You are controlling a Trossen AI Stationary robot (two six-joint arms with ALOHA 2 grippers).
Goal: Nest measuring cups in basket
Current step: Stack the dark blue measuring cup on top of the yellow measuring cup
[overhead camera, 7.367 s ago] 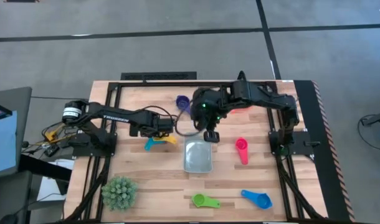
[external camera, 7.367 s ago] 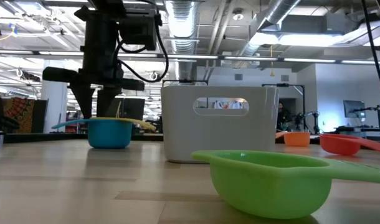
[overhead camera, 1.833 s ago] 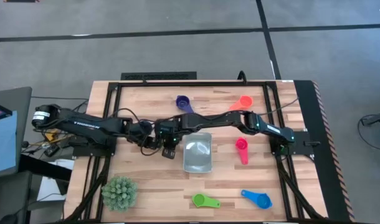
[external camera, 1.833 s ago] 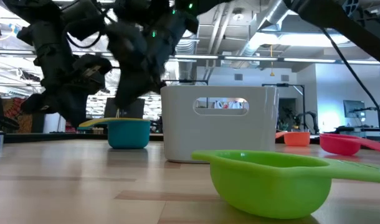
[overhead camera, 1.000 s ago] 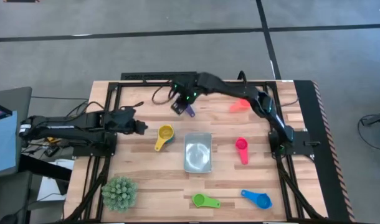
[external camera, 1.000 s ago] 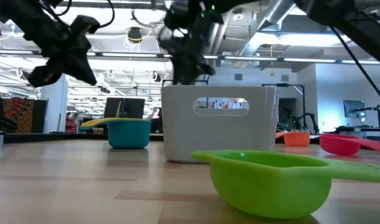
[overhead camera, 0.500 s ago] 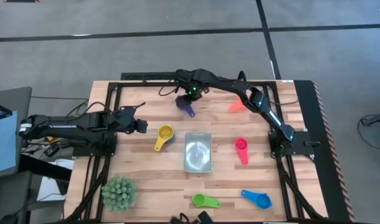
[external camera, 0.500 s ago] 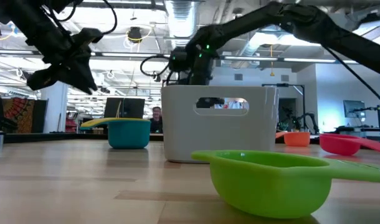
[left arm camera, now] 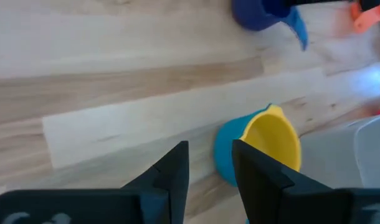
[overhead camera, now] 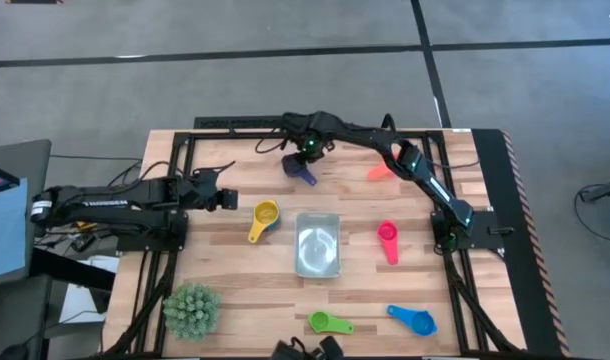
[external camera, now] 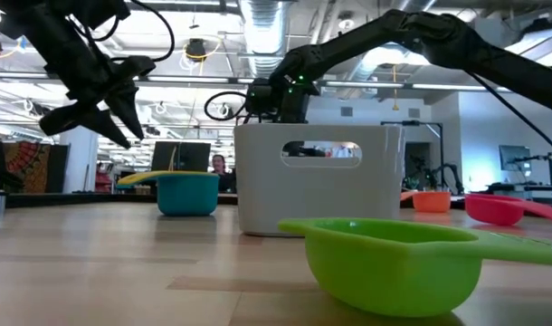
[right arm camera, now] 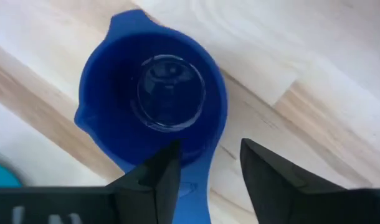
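Note:
The pale grey basket (overhead camera: 317, 245) stands mid-table with nothing in it. Left of it a yellow cup (overhead camera: 266, 212) sits nested in a teal cup (left arm camera: 226, 155). My left gripper (left arm camera: 209, 167) hangs open above the wood left of that pair, touching nothing. At the far side my right gripper (right arm camera: 205, 171) is open just over the purple cup (right arm camera: 154, 96). Its fingers stand on either side of the cup's handle (right arm camera: 196, 202). Orange (overhead camera: 383, 169), pink (overhead camera: 388, 238), green (overhead camera: 328, 322) and blue (overhead camera: 413, 319) cups lie apart on the table.
A spiky green plant ball (overhead camera: 192, 308) sits at the near left corner. Black frame rails (overhead camera: 175, 250) run along both table sides. Bare wood lies between the basket and the near cups.
My left gripper has opened and risen away from the yellow and teal pair. My right gripper has come down at the far side toward the purple cup and now hovers over it. The yellow and teal cups have moved.

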